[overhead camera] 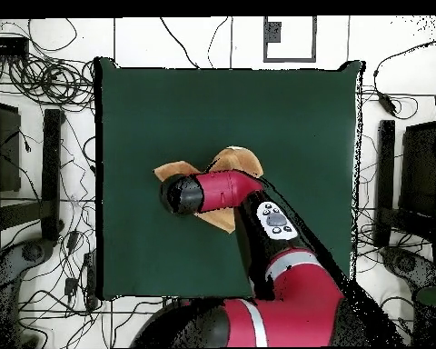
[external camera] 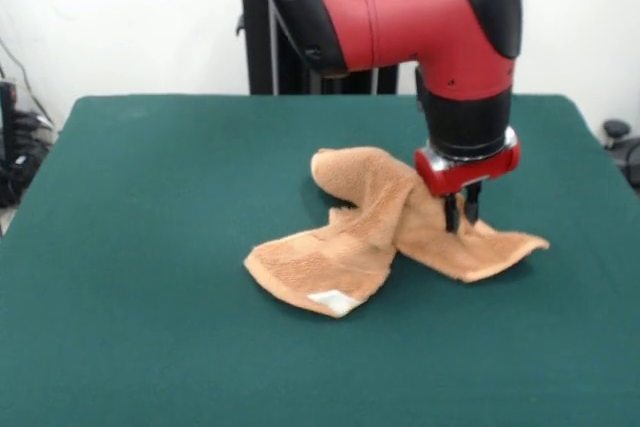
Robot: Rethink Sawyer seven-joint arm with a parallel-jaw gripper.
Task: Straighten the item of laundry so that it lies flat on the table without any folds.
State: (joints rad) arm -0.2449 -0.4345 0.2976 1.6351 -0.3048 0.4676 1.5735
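The towel [external camera: 385,237] lies near the middle of the table [external camera: 150,247], a bit toward the right edge in the front view. It is not flat. It is bunched up, with a rolled hump at the back and two flaps that spread out toward the front, one to the left and one to the right. A small white tag [external camera: 333,301] sits at the front corner of the left flap. The gripper [external camera: 461,213] comes straight down onto the right flap, just beside the hump. Its two dark fingers [external camera: 452,213] stand close together with their tips down in the cloth, and they seem to pinch a bit of it, but the tips are small and hard to make out. In the overhead view the red arm [overhead camera: 258,214] covers most of the towel. Only a tan corner by the arm's black end, a rounded bit above the arm and a thin strip below it peek out, and the gripper is hidden there.
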